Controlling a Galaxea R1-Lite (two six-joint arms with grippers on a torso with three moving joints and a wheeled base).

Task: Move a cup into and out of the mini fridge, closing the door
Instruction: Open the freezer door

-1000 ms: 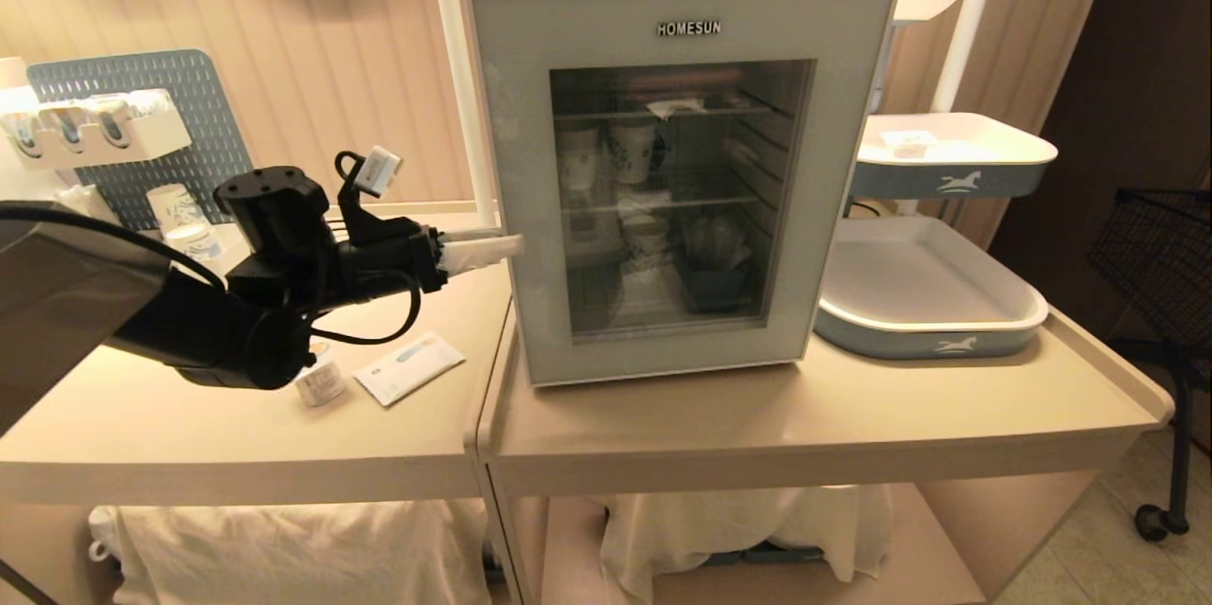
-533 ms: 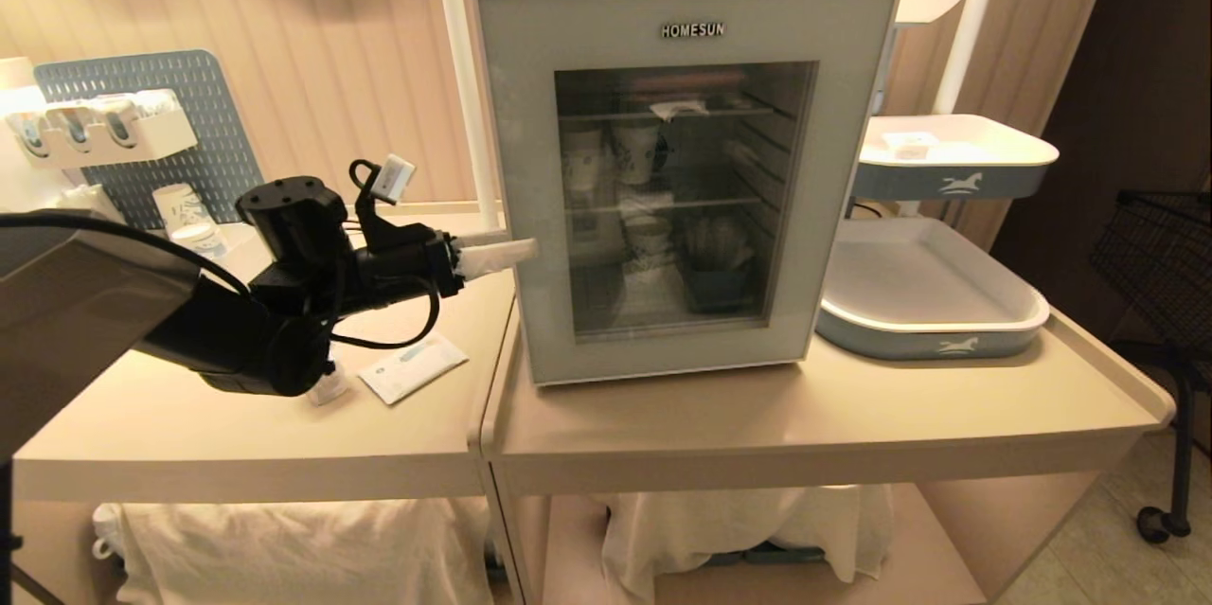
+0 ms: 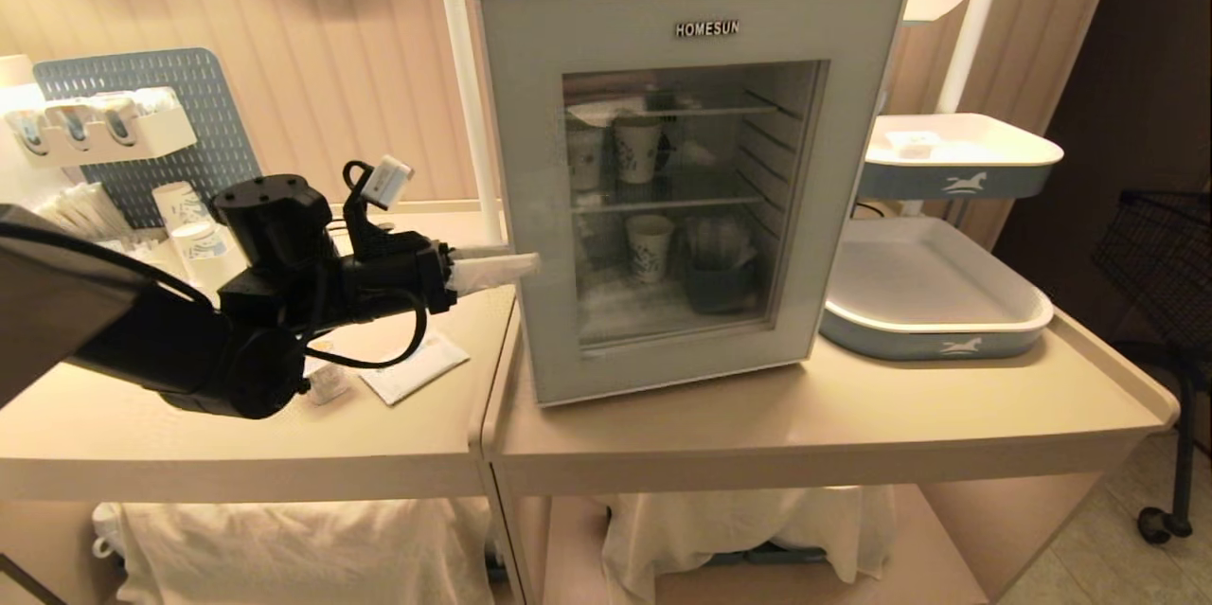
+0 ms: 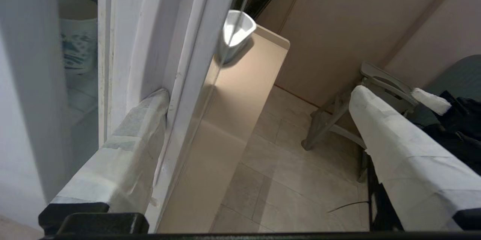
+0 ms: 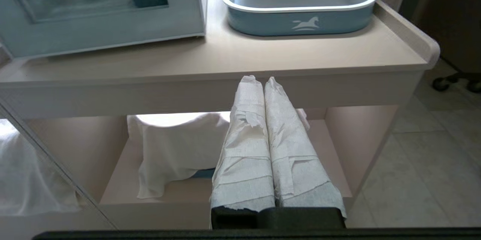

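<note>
The white mini fridge [image 3: 691, 4] stands on the right-hand table. Its door [image 3: 530, 160], a grey-blue frame round a glass window, is ajar at its left edge. My left gripper [image 3: 511, 266] is open at that edge. In the left wrist view one taped finger [image 4: 131, 150] lies inside the gap against the door's inner face, and the other finger [image 4: 394, 138] is outside, well apart. A small container sits on the left table, partly hidden under my left arm. My right gripper [image 5: 259, 80] is shut and empty, low in front of the table edge.
Patterned paper cups [image 3: 649, 245] stand on the fridge's wire shelves. A white packet [image 3: 417, 366] lies beside the small container. More paper cups [image 3: 189, 226] and a blue pegboard [image 3: 142, 113] are at the far left. Two blue-and-white trays [image 3: 933, 288] are right of the fridge, and a black wire basket [image 3: 1160, 255] beyond them.
The door's left edge has swung out a little toward me, with my left gripper's finger behind it. The right arm has not moved.
</note>
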